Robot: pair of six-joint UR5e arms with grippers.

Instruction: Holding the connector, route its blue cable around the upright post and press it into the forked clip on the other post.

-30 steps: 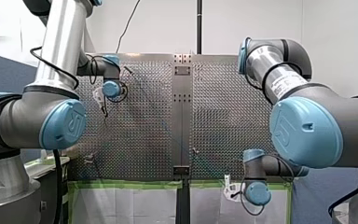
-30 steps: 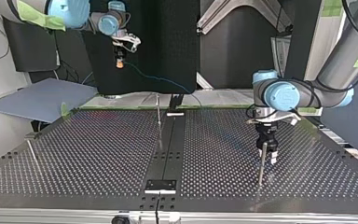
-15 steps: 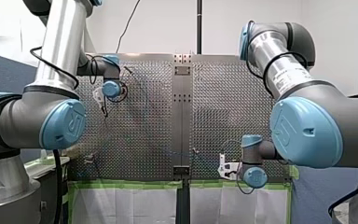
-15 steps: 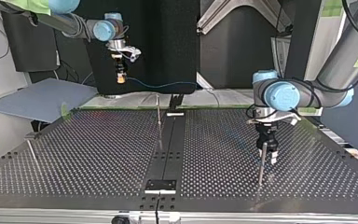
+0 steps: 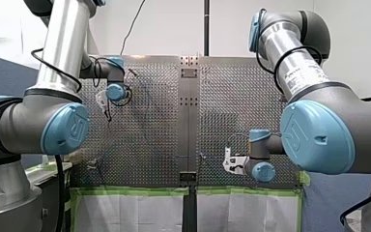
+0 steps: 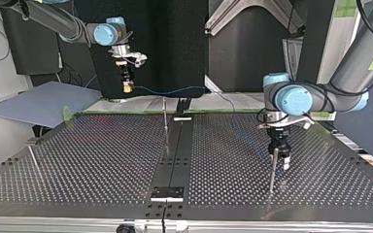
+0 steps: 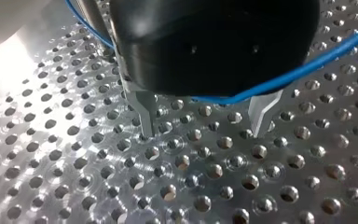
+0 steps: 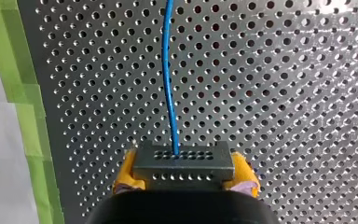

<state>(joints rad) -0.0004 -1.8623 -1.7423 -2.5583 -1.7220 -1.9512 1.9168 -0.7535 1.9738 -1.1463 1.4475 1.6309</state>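
My right gripper point(image 8: 184, 176): yellow pads point(image 8: 122, 176) closed on either side of a grey connector point(image 8: 184, 161) with rows of small holes; firm hold. Blue cable point(image 8: 168, 84): leaves the connector's face and runs ahead over the perforated table point(image 8: 284, 93), with green tape point(image 8: 18, 70) along the table's edge. Top view: connector held high over the table's far edge; cable strung almost level towards the middle, passing above the tip of the thin central post point(image 6: 165, 121). My left gripper point(image 7: 204, 116): metal fingers point(image 7: 145, 112) spread wide, the blue cable between them, up by the palm, tips close over the table. Top view: it hangs just behind a second slim post point(image 6: 272, 170); I cannot tell whether they touch. Third post point(image 6: 33, 158): at that view's left, well apart from both grippers
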